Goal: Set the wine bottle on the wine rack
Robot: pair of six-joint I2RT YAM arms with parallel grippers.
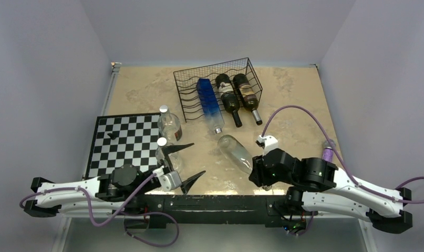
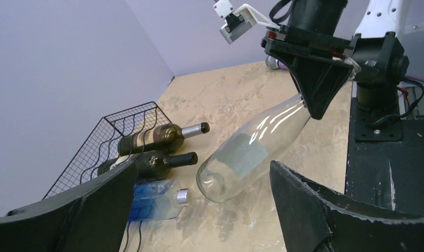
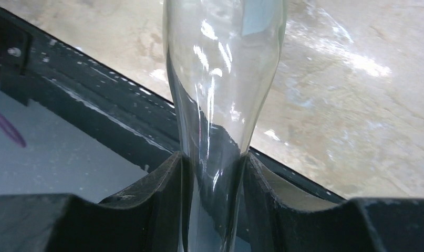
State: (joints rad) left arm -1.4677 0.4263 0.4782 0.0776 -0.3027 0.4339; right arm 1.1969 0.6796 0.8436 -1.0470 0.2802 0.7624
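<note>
Carry step, I'd say: the right gripper (image 1: 256, 170) was clamped on the slim neck of the clear glass bottle (image 1: 235, 152). It tilted low over the mottled counter (image 1: 293, 105), base aimed at the black wire rack (image 1: 181, 92) but well short of it. Next move probably needs a lift and lining up with a free wavy groove. Slick, round glass, so it might slip. The left gripper (image 1: 199, 157) was spread wide, empty.
</note>
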